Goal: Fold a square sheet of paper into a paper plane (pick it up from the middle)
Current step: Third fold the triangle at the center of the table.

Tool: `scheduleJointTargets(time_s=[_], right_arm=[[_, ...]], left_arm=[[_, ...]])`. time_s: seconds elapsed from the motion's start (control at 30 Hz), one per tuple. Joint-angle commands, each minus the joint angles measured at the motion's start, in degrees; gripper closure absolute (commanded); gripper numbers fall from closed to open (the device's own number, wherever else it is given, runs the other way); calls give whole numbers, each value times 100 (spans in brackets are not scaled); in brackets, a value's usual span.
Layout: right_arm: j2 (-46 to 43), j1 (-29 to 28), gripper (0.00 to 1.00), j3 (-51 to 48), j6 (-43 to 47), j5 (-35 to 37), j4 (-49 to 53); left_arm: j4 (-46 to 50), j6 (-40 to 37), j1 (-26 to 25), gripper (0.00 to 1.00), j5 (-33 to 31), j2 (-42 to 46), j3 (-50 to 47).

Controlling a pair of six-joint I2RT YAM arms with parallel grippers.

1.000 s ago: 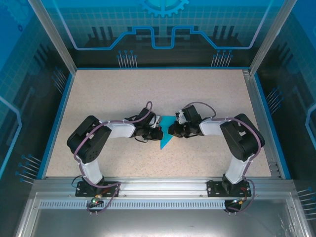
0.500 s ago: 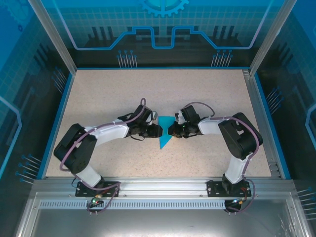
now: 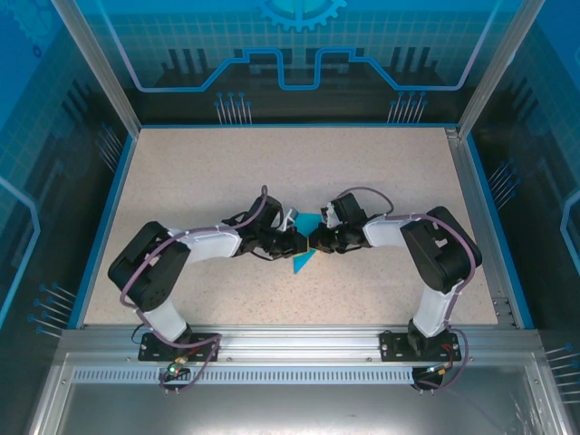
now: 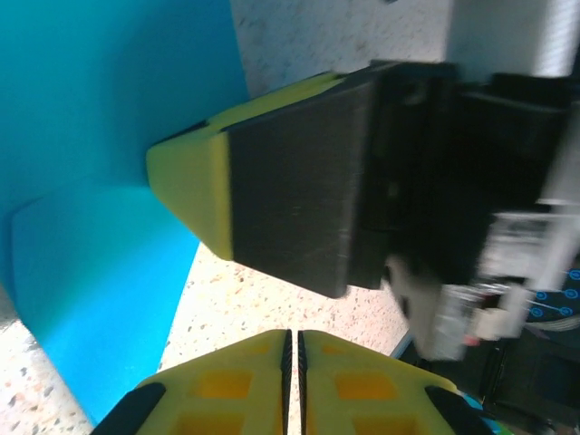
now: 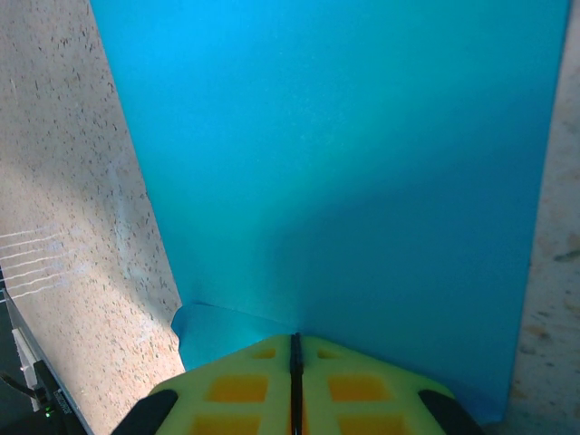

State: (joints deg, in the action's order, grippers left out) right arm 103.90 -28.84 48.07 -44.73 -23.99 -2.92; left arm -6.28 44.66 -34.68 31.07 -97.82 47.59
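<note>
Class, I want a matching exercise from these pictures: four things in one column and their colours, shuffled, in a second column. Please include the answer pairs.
Column A
1. folded paper
2. table top
3. right gripper's fingers
4. left arm's forearm shell

Column B
a. yellow
b. white
c. teal-blue
d. speckled beige

Pairs: 1-c, 2-d, 3-a, 4-b

Paper (image 3: pixel 304 261) on table (image 3: pixel 208 181), centre (slightly toward the near edge); left gripper (image 3: pixel 297 243) at its left, right gripper (image 3: pixel 314 241) at its right.
</note>
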Motion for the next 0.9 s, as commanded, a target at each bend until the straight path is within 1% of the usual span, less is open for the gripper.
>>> scheduleJointTargets(time_s=[0.0, 0.1, 0.43, 0.57, 0.73, 0.87], right_arm=[[230, -26, 90, 36, 69, 342, 388], [253, -36, 90, 53, 95, 342, 409], [289, -32, 90, 43, 114, 393, 473], [273, -28, 90, 53, 133, 419, 516], [276, -31, 90, 53, 142, 466, 553], [271, -34, 90, 51, 149, 484, 573]], left_arm=[[-641, 430, -26, 85, 527, -321, -45], [-675, 411, -39, 85, 532, -482, -44], [305, -10, -43, 86, 221, -949, 100], [473, -50, -39, 86, 117, -853, -62], [926, -283, -38, 86, -147, -630, -222], [991, -331, -40, 86, -182, -454, -455]])
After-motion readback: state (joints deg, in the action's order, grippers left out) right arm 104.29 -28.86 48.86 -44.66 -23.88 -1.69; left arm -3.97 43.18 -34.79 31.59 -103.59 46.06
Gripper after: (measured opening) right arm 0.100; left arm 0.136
